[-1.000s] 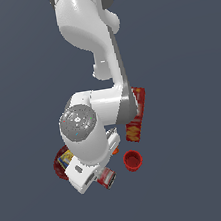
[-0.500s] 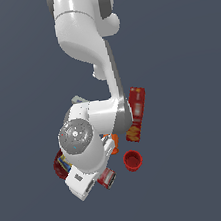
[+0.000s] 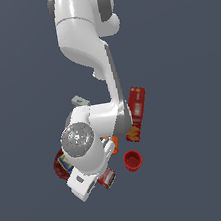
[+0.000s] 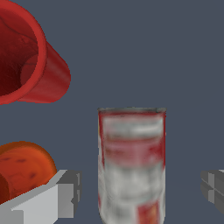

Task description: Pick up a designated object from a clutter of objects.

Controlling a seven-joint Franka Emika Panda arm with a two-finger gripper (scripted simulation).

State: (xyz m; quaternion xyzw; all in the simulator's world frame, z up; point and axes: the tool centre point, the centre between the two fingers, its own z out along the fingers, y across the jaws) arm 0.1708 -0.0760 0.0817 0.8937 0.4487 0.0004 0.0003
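Observation:
The designated object, a red and white can (image 4: 131,162), lies on its side between my gripper's (image 4: 140,190) two grey fingers (image 4: 65,192), which are spread wide and apart from it on both sides. The gripper is open and holds nothing. In the exterior view the can (image 3: 107,178) peeks out from under the white hand (image 3: 86,182), which hides the fingers. The clutter of objects around it holds a red cup (image 3: 132,160), an orange cup (image 3: 115,141), a tall red box (image 3: 137,112) and a dark red bowl (image 3: 59,163).
In the wrist view the red cup (image 4: 26,57) stands upright close to the can, and the orange cup (image 4: 22,170) sits right beside one finger. A blue-yellow box (image 3: 66,164) lies in the bowl. The white arm covers much of the clutter.
The wrist has dropped lower toward the can and shifted a little to the exterior view's left. The orange cup now shows beside the arm.

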